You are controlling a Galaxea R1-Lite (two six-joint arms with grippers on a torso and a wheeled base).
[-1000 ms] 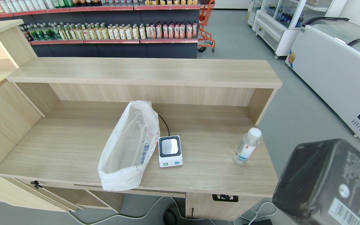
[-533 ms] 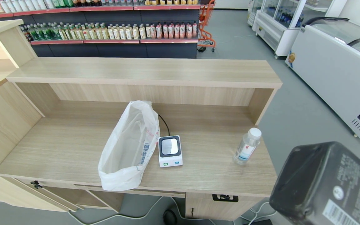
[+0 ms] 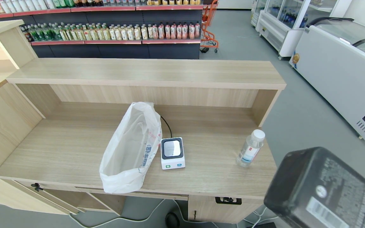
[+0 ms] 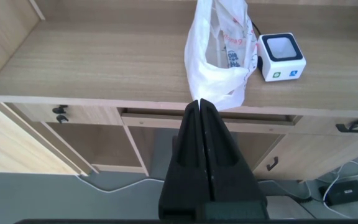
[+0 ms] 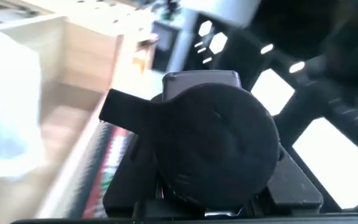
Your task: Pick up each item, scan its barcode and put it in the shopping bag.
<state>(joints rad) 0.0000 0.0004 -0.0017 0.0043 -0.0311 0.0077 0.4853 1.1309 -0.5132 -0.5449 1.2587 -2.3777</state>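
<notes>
off the front right corner of the surface (image 3: 208, 177), a dark jug (image 3: 322, 190) is up in the air with its barcode label facing the head camera, right end effector (image 5: 210, 196) clamped on it. a clear water bottle (image 3: 250, 148) stands upright near the surface's right edge. the white scanner (image 3: 172, 153) sits mid-surface, just beside the open shopping bag (image 3: 131, 148). left end effector (image 4: 201, 106) has its fingers pressed together, out in front of the surface's front edge, in line with the bag.

Black barcoded container (image 3: 322, 190) aloft at right, clear water bottle (image 3: 250, 148) upright, white shopping bag (image 3: 131, 148) open beside scanner (image 3: 172, 153)
</notes>
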